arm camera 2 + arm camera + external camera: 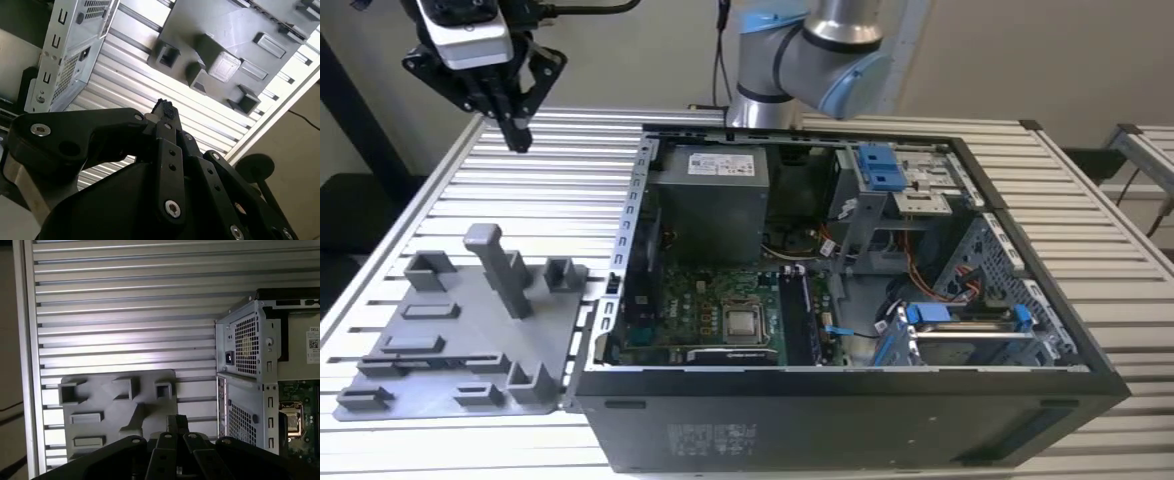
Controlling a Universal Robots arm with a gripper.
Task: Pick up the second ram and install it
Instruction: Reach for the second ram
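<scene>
Ribbed aluminium table point(587, 150) spans the exterior view, slats running left to right. Pale, plain wall point(627, 60) across the top of the frame. Second slatted surface point(1150, 160) at the right edge. Tan floor point(10, 340) borders the table's edge in the first wrist view; bright glare on the slats.

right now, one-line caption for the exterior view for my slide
Gripper, fingers shut, hovers over the slatted table beside the open computer case and grey holder.
</scene>
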